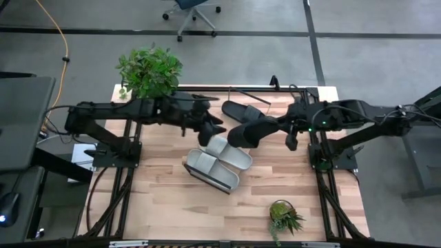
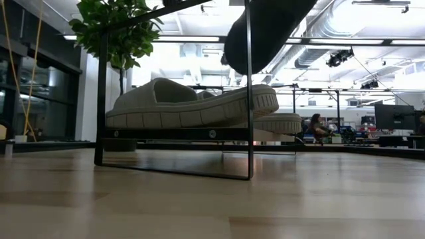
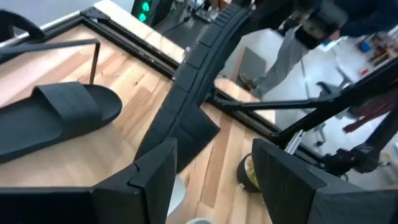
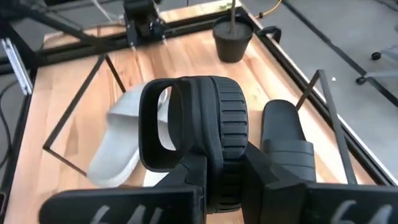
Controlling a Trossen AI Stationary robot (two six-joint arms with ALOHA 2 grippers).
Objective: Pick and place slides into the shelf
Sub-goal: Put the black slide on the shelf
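Left pincer (image 1: 212, 129) fingers spread — empty, right pincer (image 1: 270, 126) clamped shut, both arms reaching inward

You have on the table (image 1: 165, 200): two pale slides (image 1: 215, 162), two black slides (image 1: 246, 111), one wire-framed shelf (image 1: 275, 94) and two potted plants (image 1: 149, 70), with two arms over it.

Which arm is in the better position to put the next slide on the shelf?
The right. Its gripper is shut on a black slide, lifted beside the two pale slides on the shelf. The left gripper is open and holds nothing.
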